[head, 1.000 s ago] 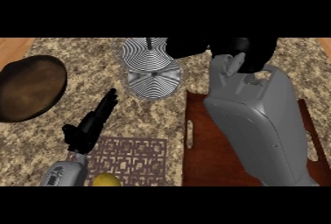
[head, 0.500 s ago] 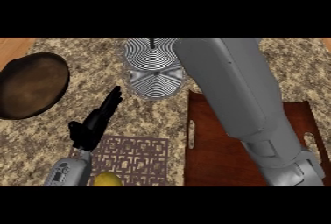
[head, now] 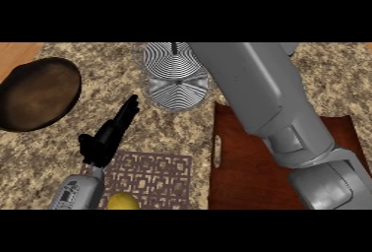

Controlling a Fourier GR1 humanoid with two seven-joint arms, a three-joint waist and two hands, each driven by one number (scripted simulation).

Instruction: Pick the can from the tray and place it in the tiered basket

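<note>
Head view: right forearm (head: 254,98) now runs up past the right side of the tiered basket (head: 174,88) and overlaps its right rim. The right hand is off the upper edge, beyond the basket, so its fingers can't be read. One second ago that hand shows as a dark shape just right of the basket's top. Half a second ago it is already out of sight, with the forearm stretched alongside the basket, and the pose now is about the same.

The can is nowhere visible. The tray (head: 243,167), below and right of the basket, shows only bare wood where the forearm doesn't cover it. My guess is the can is up in the hidden right hand, being carried over or behind the basket, but nothing confirms that.

For the task, the pick looks done and the move is in the placing stage. The release isn't verifiable from here. No can lies in the basket's visible striped tiers.

The left hand (head: 109,135) sits below and left of the basket, fingers straight and together, pointing up toward it and holding nothing. It has barely shifted over the last second, so it is idle.

Other things: a brown plate (head: 40,93) far left of the basket, a patterned mat (head: 156,174) below it, and a yellow fruit (head: 123,201) further below at the mat's lower edge.
</note>
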